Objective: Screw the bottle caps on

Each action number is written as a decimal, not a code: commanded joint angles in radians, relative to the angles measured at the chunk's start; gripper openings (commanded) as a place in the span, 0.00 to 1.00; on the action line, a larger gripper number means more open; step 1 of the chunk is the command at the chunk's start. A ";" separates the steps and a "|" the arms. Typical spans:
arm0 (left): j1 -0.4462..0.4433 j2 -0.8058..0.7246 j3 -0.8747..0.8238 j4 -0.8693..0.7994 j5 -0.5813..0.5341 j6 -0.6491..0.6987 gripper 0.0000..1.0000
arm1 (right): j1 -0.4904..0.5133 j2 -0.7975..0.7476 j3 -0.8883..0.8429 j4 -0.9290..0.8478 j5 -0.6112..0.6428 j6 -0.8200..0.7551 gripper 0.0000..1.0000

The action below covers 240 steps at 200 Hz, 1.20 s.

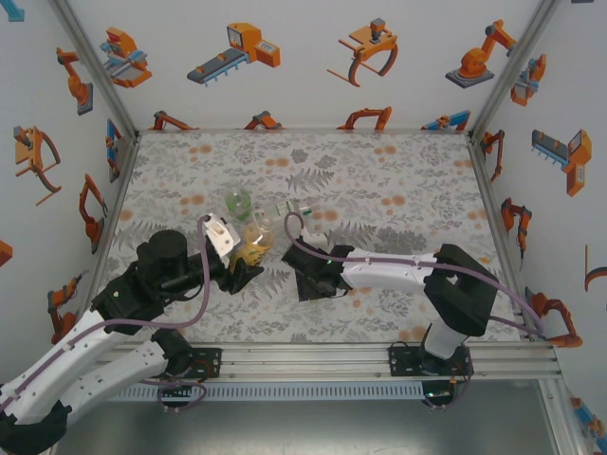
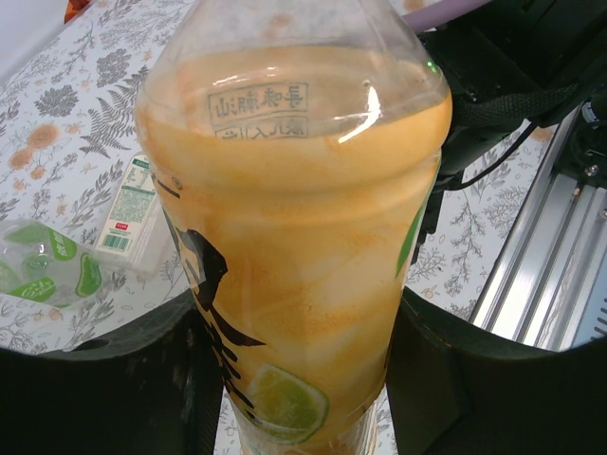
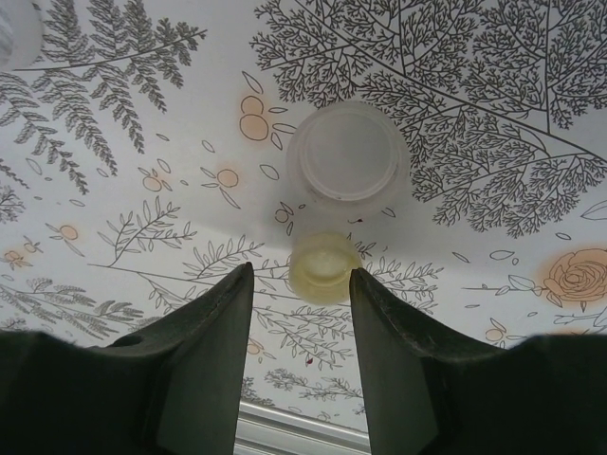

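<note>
Amber bottle (image 2: 294, 237) pinched by left pincer (image 2: 303, 379). Right pincer (image 3: 302, 313) spread, held low over worktop (image 3: 493, 227). Yellowish cap (image 3: 322, 268) seen lying just ahead, between its tips. White cap (image 3: 347, 152) just beyond.

A lab-style robot test booth is being shown: the cloth-covered worktop (image 1: 398, 180) is being enclosed by white walls (image 1: 285, 95) printed with orange robot pictures (image 1: 479, 57) and framed by aluminium posts (image 1: 95, 62), and two robot arms (image 1: 398, 273) are being carried on a rail (image 1: 313, 358).
</note>
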 commanded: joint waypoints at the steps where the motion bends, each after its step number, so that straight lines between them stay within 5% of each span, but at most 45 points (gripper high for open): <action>1: 0.007 -0.003 -0.004 0.009 -0.002 -0.016 0.00 | 0.002 0.020 0.000 -0.010 0.024 0.014 0.44; 240: 0.009 0.007 -0.003 0.011 -0.007 -0.010 0.00 | -0.006 0.011 0.014 -0.087 0.058 0.016 0.45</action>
